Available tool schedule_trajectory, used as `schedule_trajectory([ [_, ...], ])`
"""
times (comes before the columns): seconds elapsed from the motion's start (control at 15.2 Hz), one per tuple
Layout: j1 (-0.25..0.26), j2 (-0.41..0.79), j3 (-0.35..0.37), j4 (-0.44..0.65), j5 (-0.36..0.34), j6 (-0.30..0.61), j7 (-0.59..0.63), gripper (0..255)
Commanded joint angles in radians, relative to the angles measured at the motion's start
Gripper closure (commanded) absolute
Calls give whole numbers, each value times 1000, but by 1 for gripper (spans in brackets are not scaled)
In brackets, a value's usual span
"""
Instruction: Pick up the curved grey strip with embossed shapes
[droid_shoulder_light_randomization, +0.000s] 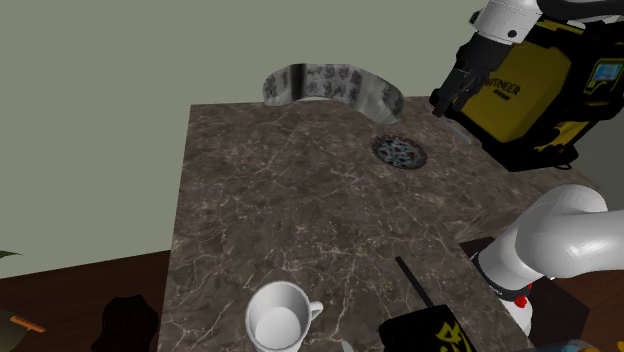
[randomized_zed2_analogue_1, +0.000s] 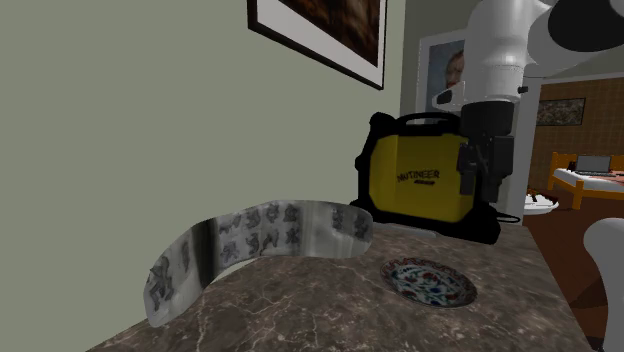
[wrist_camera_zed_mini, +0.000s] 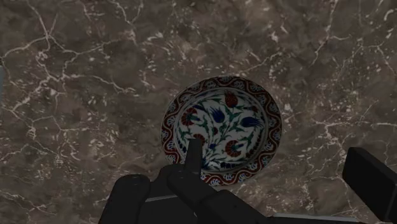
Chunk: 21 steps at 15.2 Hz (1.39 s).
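Yellow case (randomized_zed2_analogue_1: 410, 160), lettering "NEER" (start unclear)

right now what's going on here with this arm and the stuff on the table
A white robot arm holds its black pincer open in the air roughly over a patterned plate on the marble table, gripping nothing. The curved grey strip it is meant to pick up stands on edge at the table's far side, untouched, with a yellow machine close by. A white mug sits at the table's near end.
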Motion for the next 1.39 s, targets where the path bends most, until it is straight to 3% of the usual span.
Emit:
schedule_trajectory([
  [0.0,0,0,0,0,0,0,0,0],
  [0.66,31,388,-116,245,-33,132,-235,0],
  [1.32,44,801,-184,636,27,136,-460,0],
])
